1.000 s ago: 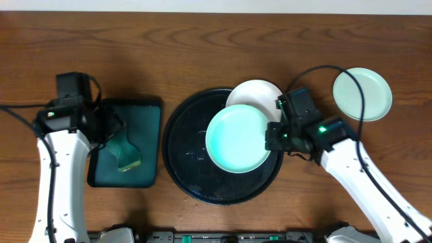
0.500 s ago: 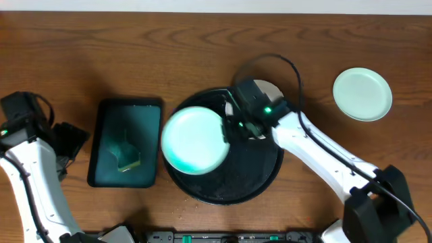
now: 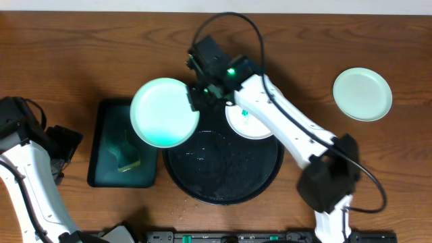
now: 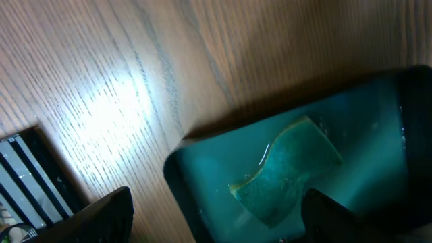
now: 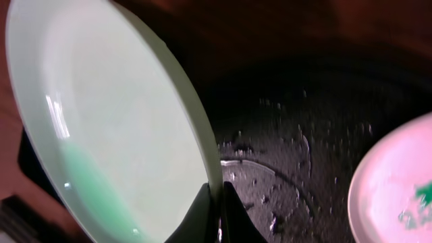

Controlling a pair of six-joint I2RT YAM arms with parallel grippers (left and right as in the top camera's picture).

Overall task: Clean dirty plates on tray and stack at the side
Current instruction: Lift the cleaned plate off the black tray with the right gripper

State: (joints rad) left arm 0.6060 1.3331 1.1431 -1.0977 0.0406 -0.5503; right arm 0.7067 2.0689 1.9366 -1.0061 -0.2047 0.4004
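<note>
My right gripper (image 3: 198, 96) is shut on the rim of a mint-green plate (image 3: 164, 111) and holds it in the air over the left rim of the black tray (image 3: 202, 185) and the teal tray. In the right wrist view the fingers (image 5: 217, 217) pinch the plate's edge (image 5: 115, 128). A white plate with a teal smear (image 3: 251, 121) lies on the black tray at the back right and shows in the right wrist view (image 5: 398, 185). A second mint-green plate (image 3: 362, 94) lies on the bare wood at the far right. My left gripper (image 4: 216, 223) is open over the bare wood left of the teal tray.
A dark-teal rectangular tray (image 3: 101, 169) with a green sponge (image 3: 125, 154) stands left of the black tray; both show in the left wrist view, tray (image 4: 202, 175), sponge (image 4: 287, 169). The black tray's floor is wet with droplets (image 5: 304, 148).
My right arm has swung the mint-green plate from over the black tray leftward to above the teal tray. The white plate is now uncovered. My left arm has drawn back to the left.
</note>
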